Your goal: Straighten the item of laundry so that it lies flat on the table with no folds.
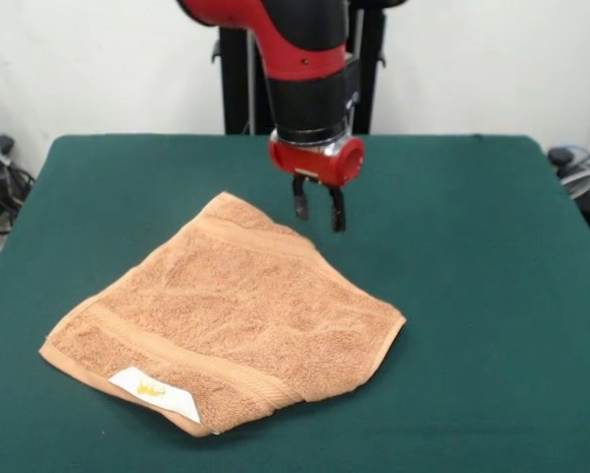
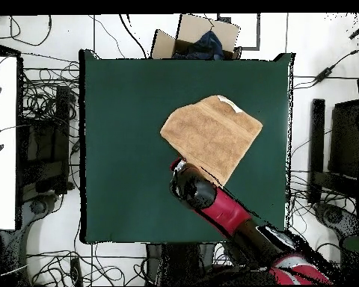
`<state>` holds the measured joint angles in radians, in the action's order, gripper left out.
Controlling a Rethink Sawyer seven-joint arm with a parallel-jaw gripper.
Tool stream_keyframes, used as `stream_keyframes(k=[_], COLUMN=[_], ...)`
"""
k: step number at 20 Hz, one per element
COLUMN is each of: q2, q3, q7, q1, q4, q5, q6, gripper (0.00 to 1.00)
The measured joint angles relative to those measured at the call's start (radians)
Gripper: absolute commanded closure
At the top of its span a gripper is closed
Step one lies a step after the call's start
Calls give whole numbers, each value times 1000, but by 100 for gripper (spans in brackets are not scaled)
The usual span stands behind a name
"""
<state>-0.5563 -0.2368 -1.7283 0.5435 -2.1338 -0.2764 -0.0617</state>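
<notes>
The tan-orange towel (image 1: 226,315) lies spread on the dark green table (image 1: 472,246), its corners pointing like a diamond. Its white label with yellow print (image 1: 155,392) sits at the near edge, and the border there looks doubled over. It also shows in the overhead view (image 2: 211,134), near the table's middle. My gripper (image 1: 317,209) hangs just above the table beside the towel's far corner. Its two dark fingers (image 1: 300,200) stand a little apart and hold nothing. In the overhead view the arm's head (image 2: 191,187) covers the gripper.
A cardboard box (image 2: 199,37) with dark contents stands beyond the table's near edge in the overhead view. Cables and equipment (image 2: 48,149) lie on the floor round the table. The robot's pedestal (image 1: 237,79) stands behind the table.
</notes>
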Motion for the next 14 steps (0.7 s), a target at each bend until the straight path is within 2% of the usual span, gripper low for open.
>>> stream_keyframes(k=[9,14], q2=[-27,-49], q3=[16,87], q7=[-8,-8], q1=[-65,-170], q4=[7,89], q5=[-36,-66], q6=[32,150], gripper=[0,0])
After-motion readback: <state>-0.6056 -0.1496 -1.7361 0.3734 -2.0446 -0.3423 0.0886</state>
